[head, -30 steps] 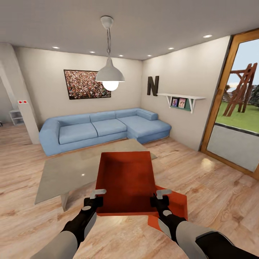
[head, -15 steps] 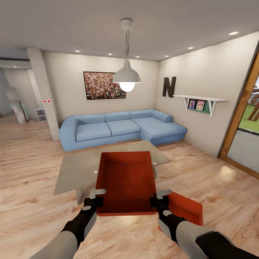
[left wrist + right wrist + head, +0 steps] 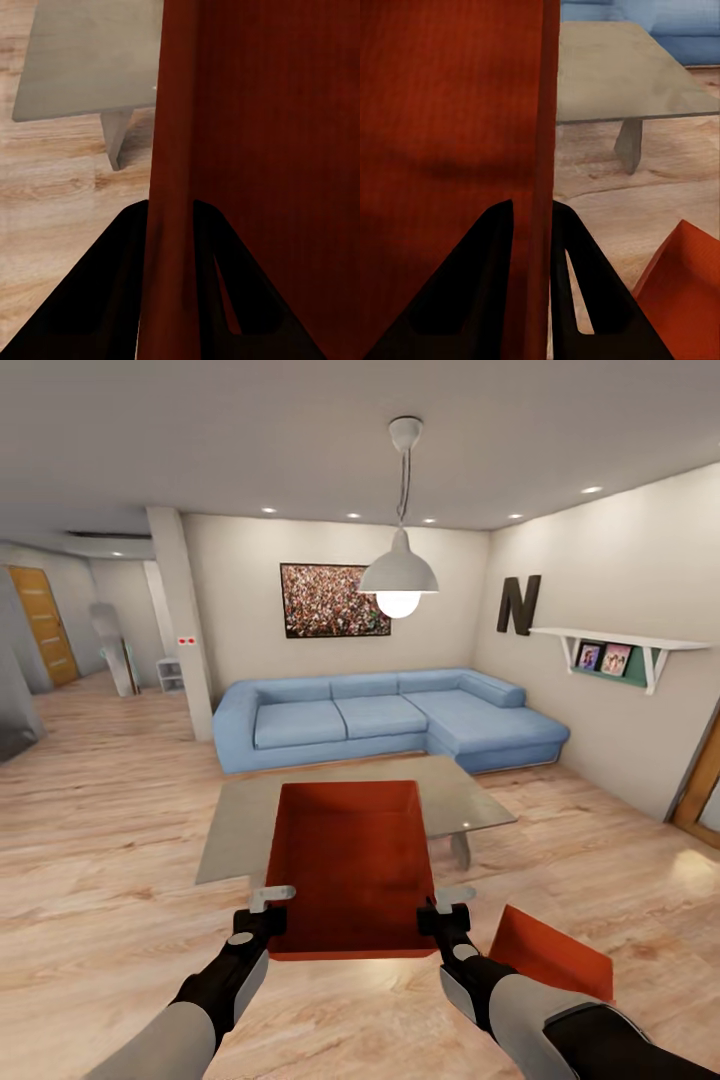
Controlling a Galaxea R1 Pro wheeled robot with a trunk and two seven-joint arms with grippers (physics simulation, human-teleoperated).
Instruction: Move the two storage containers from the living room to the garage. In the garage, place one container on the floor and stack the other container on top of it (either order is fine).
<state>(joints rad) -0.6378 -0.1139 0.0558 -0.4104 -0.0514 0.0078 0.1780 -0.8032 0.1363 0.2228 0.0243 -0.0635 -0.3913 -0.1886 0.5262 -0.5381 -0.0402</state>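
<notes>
Both the left gripper and right gripper clamped one storage container; the garage carry came next, I reckoned.

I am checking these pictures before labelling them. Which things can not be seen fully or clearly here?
- Second container on the floor: head view, its near part hidden by the right arm.
- Held container: head view, underside not seen; in both wrist views cut off by the edges.
- Framed photos on the shelf: head view, too small to read.
- Coffee table: head view, middle hidden by the held container.
</notes>
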